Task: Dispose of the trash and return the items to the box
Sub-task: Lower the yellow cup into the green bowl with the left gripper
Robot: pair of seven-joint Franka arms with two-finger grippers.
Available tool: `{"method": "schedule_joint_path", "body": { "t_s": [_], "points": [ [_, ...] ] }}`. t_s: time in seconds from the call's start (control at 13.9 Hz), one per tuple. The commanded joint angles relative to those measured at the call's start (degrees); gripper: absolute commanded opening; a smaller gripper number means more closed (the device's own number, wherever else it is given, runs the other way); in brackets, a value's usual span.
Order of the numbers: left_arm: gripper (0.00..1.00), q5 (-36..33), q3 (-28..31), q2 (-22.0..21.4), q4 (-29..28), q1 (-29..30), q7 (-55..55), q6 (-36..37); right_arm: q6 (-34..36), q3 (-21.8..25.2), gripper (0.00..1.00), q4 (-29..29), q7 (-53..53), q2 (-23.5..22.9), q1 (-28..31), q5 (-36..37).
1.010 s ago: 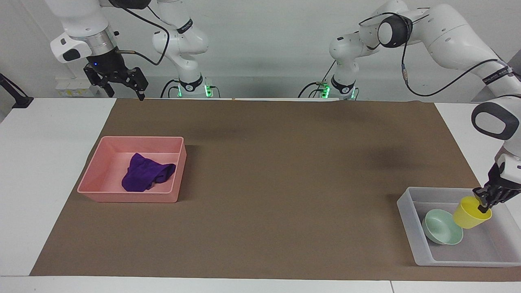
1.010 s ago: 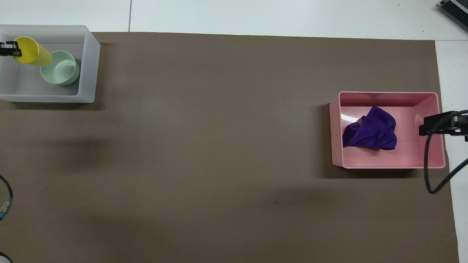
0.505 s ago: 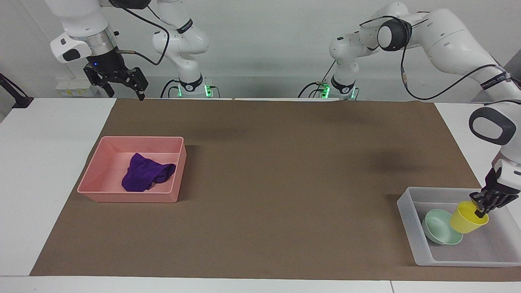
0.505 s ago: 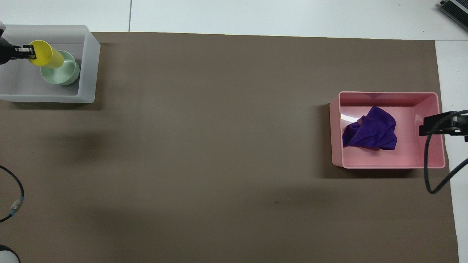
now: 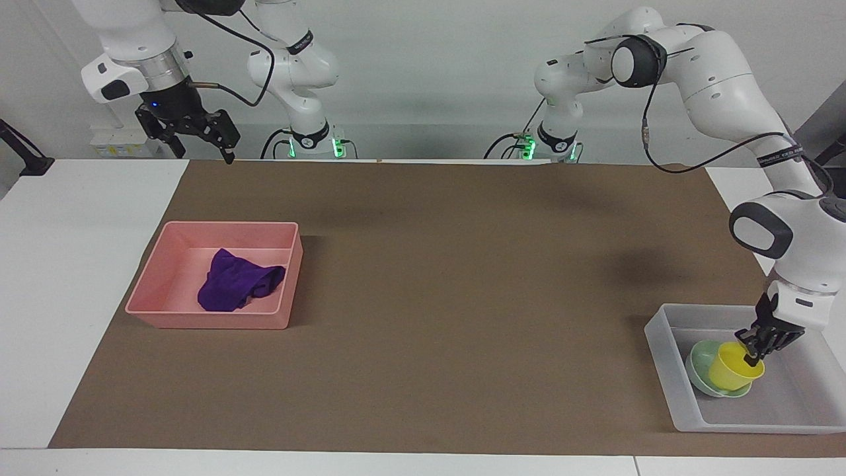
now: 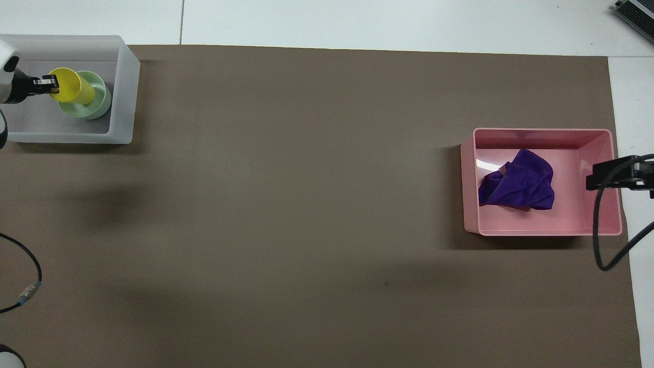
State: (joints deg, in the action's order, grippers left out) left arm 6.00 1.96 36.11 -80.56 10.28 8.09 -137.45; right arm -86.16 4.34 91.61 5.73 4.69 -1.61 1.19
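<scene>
Atop bowl (image 5: pixel 702 370): yellow cup (image 5: pixel 732 366) (tilted)

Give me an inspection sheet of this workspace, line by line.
Surface: white table under a brown mat.
Job's things: purple rag lies in the pink bin; green bowl sits in the frosted tray, with the yellow cup tilted in the bowl.
Clutter: a black ribbed object at the table's corner.
Grippers: left gripper is down in the tray, pinching the cup's rim; right gripper waits, open, raised at the pink bin's outer end.
Cables: black cables run along both arms.
Surroundings: plain white wall.
</scene>
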Motion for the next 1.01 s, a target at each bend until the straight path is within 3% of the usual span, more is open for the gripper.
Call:
{"method": "schedule_joint_path", "body": {
  "t_s": [0.0, 0.07, 0.29, 0.94],
  "points": [
    [0.88, 0.2, 0.1, -2.7, -2.5, -0.1, -0.2, 0.2, 0.2, -0.1, 1.0, 1.6, 0.3, 1.5, 0.7, -0.9],
    [0.96, 0.2, 0.1, -3.5, -2.4, -0.2, 0.3, 1.0, 0.2, -0.1, 1.0, 1.6, 0.3, 1.5, 0.7, -0.9],
    [1.0, 0.1, 0.0, -7.2, -2.6, -0.9, 1.4, 6.6, 0.1, -0.1, 1.0, 1.8, 0.3, 1.5, 0.7, -0.9],
    [1.0, 0.1, 0.2, -23.3, -4.9, -10.1, 8.9, 33.6, 0.0, 0.0, 1.0, 1.7, 0.3, 1.5, 0.7, -0.9]
  ]
}}
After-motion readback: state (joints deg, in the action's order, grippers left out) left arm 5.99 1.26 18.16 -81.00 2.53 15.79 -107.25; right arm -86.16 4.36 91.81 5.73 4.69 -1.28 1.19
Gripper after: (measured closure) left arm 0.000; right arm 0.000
